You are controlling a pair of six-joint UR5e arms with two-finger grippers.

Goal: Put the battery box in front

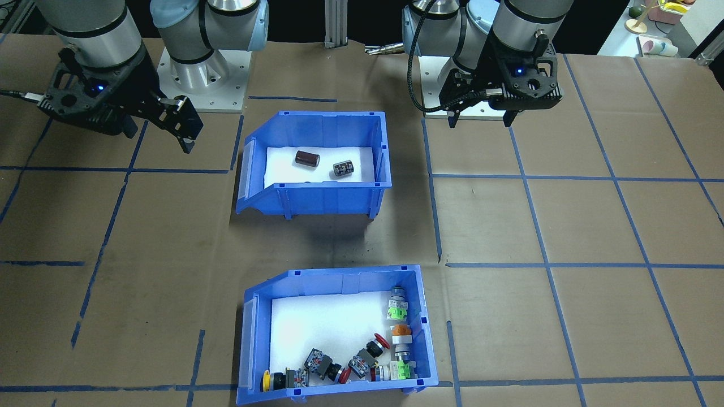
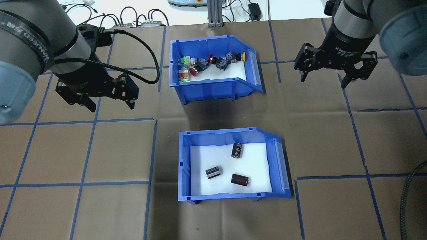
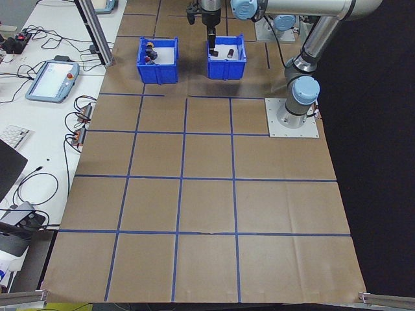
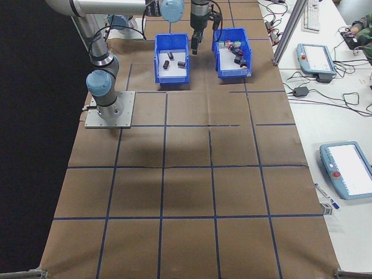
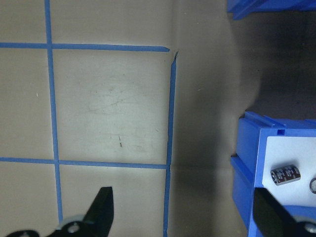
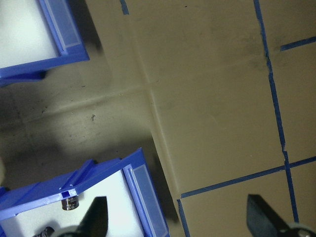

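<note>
Battery box (image 2: 233,165): lower centre of overhead frame, apparently three dark cylinders inside. Left gripper (image 2: 108,101) and right gripper (image 2: 325,80): flanking aloft, jaws spread, nothing grasped.

Battery box (image 2: 184,166) blue plastic, white foam liner, translucent pale strip on sloped front. Cylinders (image 2: 240,179) inside: dark brown and black, silver print. Second bin (image 2: 213,89) same blue, white liner; switches (image 2: 193,71) red, green, orange, yellow, black. Table (image 2: 66,150) brown paper, blue tape grid lines, dark smudges between the bins. Left claw (image 2: 107,105) black, black cable. Right claw (image 2: 324,81) black. Arms grey with pale blue joint caps, silver base plates.
</note>
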